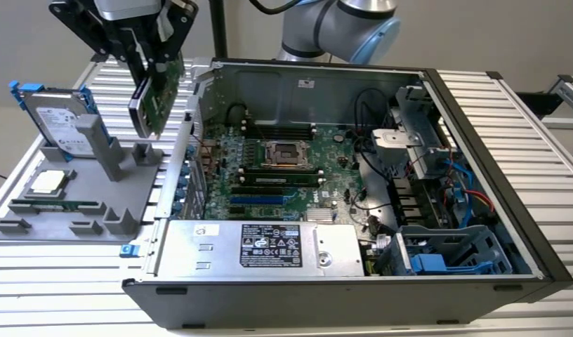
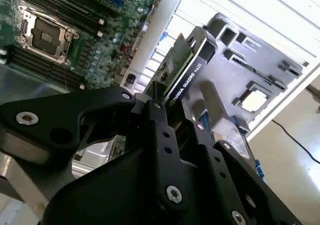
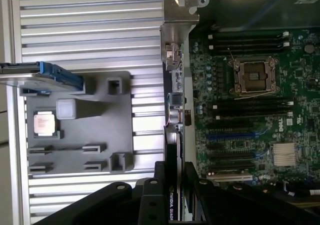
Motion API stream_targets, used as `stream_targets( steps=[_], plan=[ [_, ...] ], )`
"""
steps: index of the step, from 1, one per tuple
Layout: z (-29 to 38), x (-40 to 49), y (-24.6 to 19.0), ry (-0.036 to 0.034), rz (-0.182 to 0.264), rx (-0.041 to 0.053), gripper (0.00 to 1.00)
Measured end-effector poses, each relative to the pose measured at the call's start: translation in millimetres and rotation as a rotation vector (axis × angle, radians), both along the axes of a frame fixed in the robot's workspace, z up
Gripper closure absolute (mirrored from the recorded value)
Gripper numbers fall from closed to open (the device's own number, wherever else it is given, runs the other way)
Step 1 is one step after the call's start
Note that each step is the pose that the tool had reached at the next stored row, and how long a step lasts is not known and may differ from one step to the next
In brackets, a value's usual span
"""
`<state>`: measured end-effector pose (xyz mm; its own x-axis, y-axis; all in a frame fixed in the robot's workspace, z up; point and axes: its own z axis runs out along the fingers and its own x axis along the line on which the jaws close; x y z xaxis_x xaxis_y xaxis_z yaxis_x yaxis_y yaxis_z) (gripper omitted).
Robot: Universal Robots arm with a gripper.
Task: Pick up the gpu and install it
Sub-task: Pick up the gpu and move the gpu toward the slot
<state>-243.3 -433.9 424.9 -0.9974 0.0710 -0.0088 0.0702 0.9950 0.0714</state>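
The gpu (image 1: 155, 98), a green card with a black cooler face, hangs on edge in the air, and my gripper (image 1: 148, 60) is shut on its upper part. It hovers between the grey holder tray (image 1: 81, 217) and the open computer case's left wall (image 1: 185, 161) in the exterior view. In the second wrist view the gpu (image 2: 182, 65) sticks out from between the black fingers (image 2: 155, 110). The first wrist view looks down the card's thin edge (image 3: 172, 180), which lines up with the case wall beside the motherboard (image 3: 250, 110).
The motherboard (image 1: 277, 175) lies in the open case with an empty processor socket (image 1: 286, 152) and one blue expansion slot (image 1: 258, 200). On the tray stand a hard drive in a blue frame (image 1: 57, 119), a processor chip (image 1: 48, 182) and a memory stick (image 1: 57, 206). A power supply (image 1: 258, 246) fills the case's front left part.
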Motion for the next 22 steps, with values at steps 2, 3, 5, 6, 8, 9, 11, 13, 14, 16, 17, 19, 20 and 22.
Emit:
stream_targets(
  steps=[2,3,5,6,8,9,11,13,14,16,17,19,20,22],
  plan=[
    [0.0,2.3,0.0,0.0002,0.000,0.0000,1.00],
    [0.0,3.5,0.0,0.0002,0.000,0.0000,1.00],
    [0.0,5.9,0.0,0.0004,0.000,0.0000,1.00],
    [0.1,7.0,0.0,0.0004,0.000,-0.0001,1.00],
    [0.0,9.4,0.0,0.0004,0.000,0.0000,1.00],
    [0.1,10.6,0.0,0.0006,0.000,-0.0001,1.00],
    [0.0,12.9,0.0,0.0006,0.000,0.0000,1.00],
    [0.0,15.3,0.0,0.0007,0.000,0.0000,1.00],
    [0.0,16.5,0.0,0.0007,0.000,0.0000,1.00],
    [0.0,18.8,0.0,0.0009,0.000,0.0000,1.00],
    [0.0,20.1,0.0,0.0009,0.000,-0.0001,1.00],
    [0.0,22.4,0.0,0.0010,0.000,-0.0001,1.00],
    [0.0,23.6,0.0,0.0011,0.000,-0.0001,1.00],
    [0.0,26.0,0.0,0.0012,0.000,0.0000,1.00]
  ],
)
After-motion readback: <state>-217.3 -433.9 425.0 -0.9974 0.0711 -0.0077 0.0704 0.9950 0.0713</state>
